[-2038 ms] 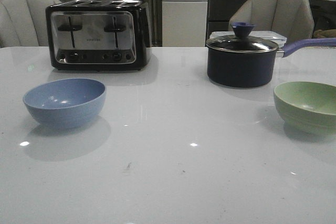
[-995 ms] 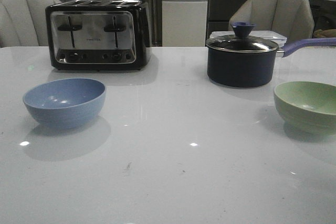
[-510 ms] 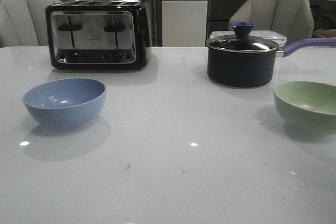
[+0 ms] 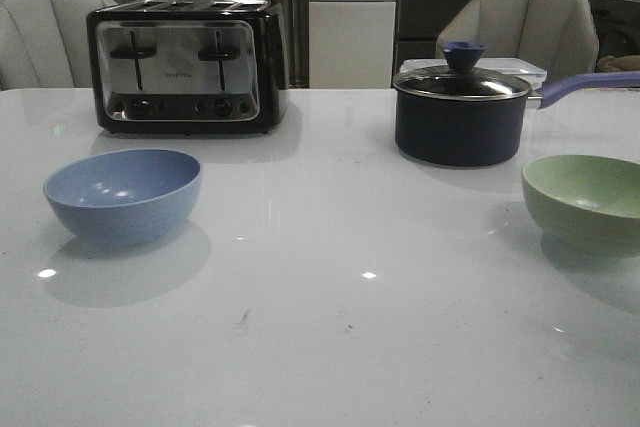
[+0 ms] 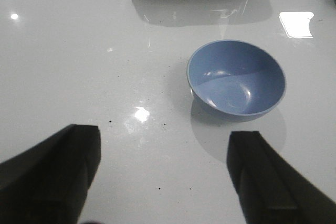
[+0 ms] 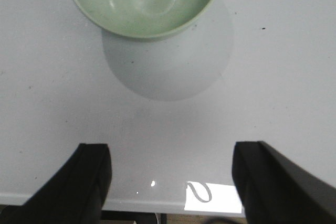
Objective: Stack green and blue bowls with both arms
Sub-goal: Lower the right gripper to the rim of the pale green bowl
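The dusty blue bowl [image 4: 123, 194] stands upright and empty on the white table at the left. It also shows in the left wrist view [image 5: 236, 83]. The pale green bowl [image 4: 587, 201] stands upright and empty at the right edge, cut off by the frame. It also shows in the right wrist view [image 6: 144, 1]. My left gripper [image 5: 164, 142] is open and empty above the table, short of the blue bowl. My right gripper [image 6: 172, 158] is open and empty over the table's near edge, short of the green bowl. Neither arm shows in the front view.
A black and silver toaster [image 4: 187, 65] stands behind the blue bowl. A dark navy lidded saucepan [image 4: 461, 117] with a long handle stands behind the green bowl. Chairs stand beyond the table's far edge.
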